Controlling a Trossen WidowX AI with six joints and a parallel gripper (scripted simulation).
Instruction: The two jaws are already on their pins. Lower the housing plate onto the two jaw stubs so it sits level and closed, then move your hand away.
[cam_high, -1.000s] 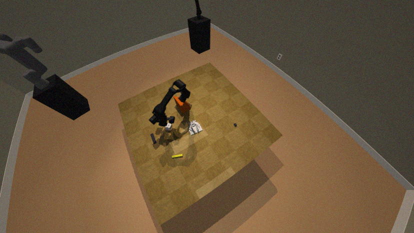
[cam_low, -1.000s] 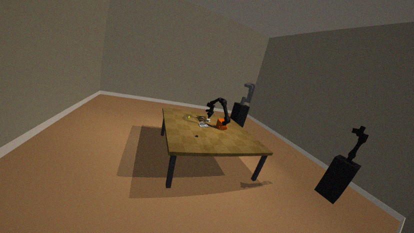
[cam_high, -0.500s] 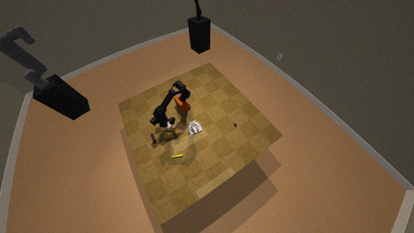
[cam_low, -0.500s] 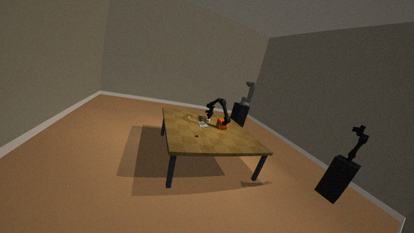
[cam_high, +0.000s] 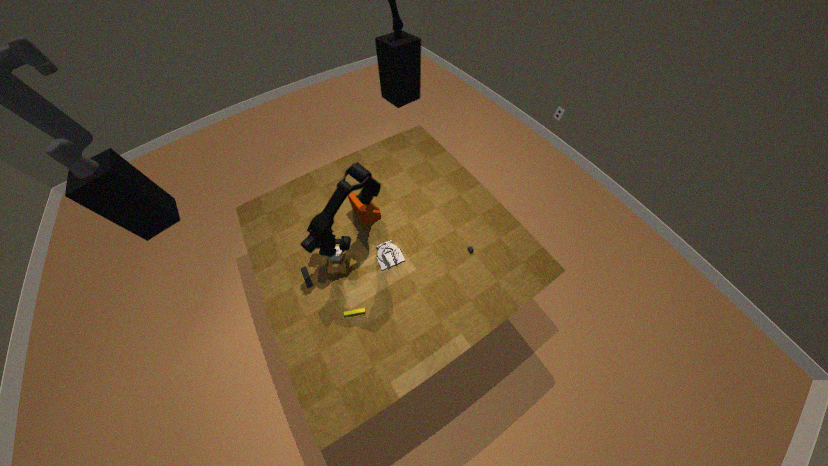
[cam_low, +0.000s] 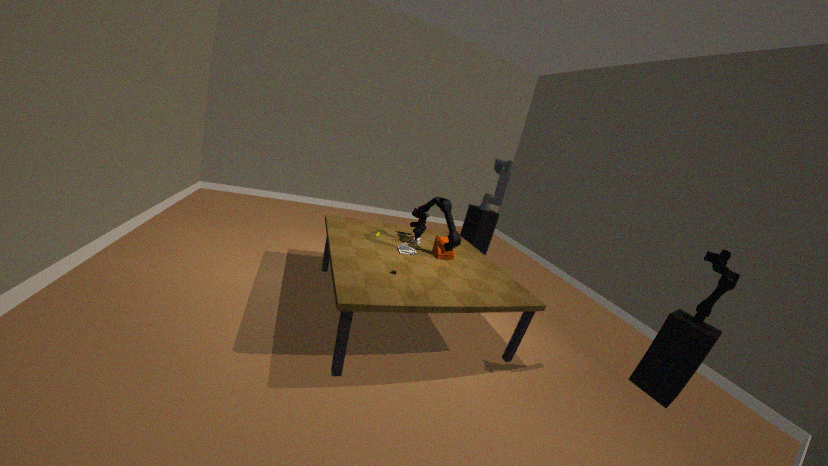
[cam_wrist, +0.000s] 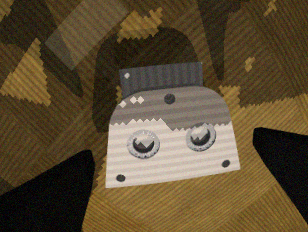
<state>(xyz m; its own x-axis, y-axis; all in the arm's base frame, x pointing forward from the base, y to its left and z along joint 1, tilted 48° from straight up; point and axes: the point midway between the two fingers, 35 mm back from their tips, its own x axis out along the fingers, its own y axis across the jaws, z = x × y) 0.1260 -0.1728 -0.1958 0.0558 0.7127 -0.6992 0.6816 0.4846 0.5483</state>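
The housing plate is whitish, with two ringed holes and three dark spots. A dark grey ribbed part shows at its rounded edge in the wrist view. My gripper is open, its black fingers on either side of the plate with gaps to both sides. It is low over the plate, holding nothing. The white base with dark outlines lies apart from the plate, to its right in the top view. The jaws and their stubs are too small to tell apart there.
A yellow bar, a dark bar and a small dark object lie on the table. An orange block stands beside the arm's foot. Other arms stand on black pedestals off the table.
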